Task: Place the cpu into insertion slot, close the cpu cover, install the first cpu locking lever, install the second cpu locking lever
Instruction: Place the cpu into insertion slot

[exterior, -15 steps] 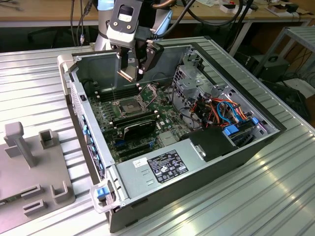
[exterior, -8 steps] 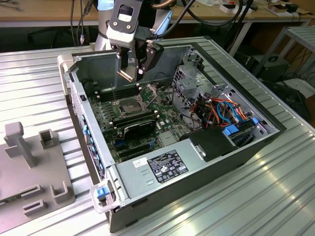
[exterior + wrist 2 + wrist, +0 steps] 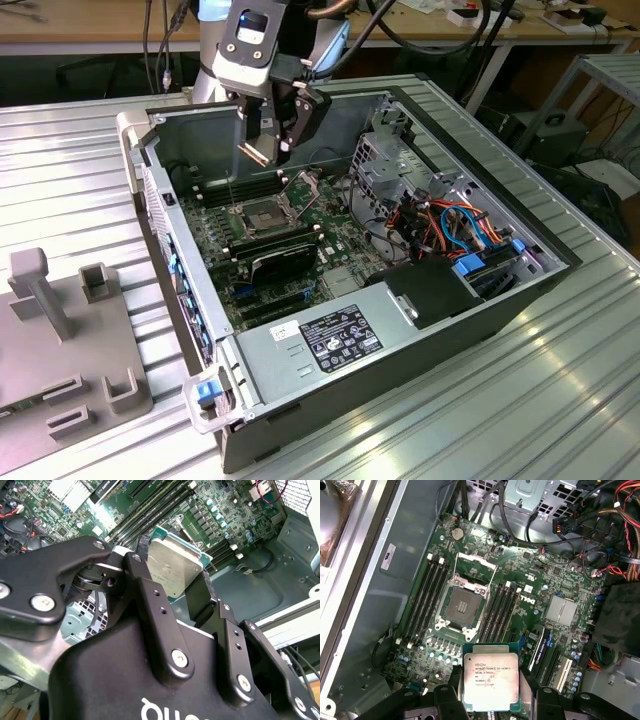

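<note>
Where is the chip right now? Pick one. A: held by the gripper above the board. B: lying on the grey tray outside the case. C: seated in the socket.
A: the chip is clamped in the gripper above the board, while the socket lies bare with its dark pins showing.

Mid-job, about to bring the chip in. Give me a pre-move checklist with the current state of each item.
1. cpu gripped in the end effector: ok.
2. insertion slot empty, nothing lying in it: ok.
3. cpu cover raised off the slot: ok.
4. cpu lined up squarely over the slot: cannot tell.
</note>
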Available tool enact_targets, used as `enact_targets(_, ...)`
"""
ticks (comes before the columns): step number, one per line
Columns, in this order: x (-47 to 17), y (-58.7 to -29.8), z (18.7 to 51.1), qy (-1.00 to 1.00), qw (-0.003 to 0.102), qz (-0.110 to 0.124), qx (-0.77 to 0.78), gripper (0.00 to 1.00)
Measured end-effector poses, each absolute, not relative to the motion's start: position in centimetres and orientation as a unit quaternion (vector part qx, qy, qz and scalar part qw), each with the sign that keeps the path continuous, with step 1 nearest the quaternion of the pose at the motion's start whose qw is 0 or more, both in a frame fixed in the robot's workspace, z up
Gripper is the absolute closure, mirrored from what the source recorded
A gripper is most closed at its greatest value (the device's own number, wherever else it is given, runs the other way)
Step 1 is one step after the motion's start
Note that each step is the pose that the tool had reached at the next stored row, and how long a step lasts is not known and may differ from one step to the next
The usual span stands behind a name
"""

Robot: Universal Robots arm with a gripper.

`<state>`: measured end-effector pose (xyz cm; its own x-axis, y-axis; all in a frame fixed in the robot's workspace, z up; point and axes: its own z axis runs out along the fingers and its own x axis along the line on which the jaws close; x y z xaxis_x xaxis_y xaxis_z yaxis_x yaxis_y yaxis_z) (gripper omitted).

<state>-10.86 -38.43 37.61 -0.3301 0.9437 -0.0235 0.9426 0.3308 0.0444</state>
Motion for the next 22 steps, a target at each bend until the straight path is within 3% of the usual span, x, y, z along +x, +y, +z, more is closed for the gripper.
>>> enact_targets(22, -10.72, -38.18, 37.17, 0.756, 0.023, 0.009, 0.654, 0.45)
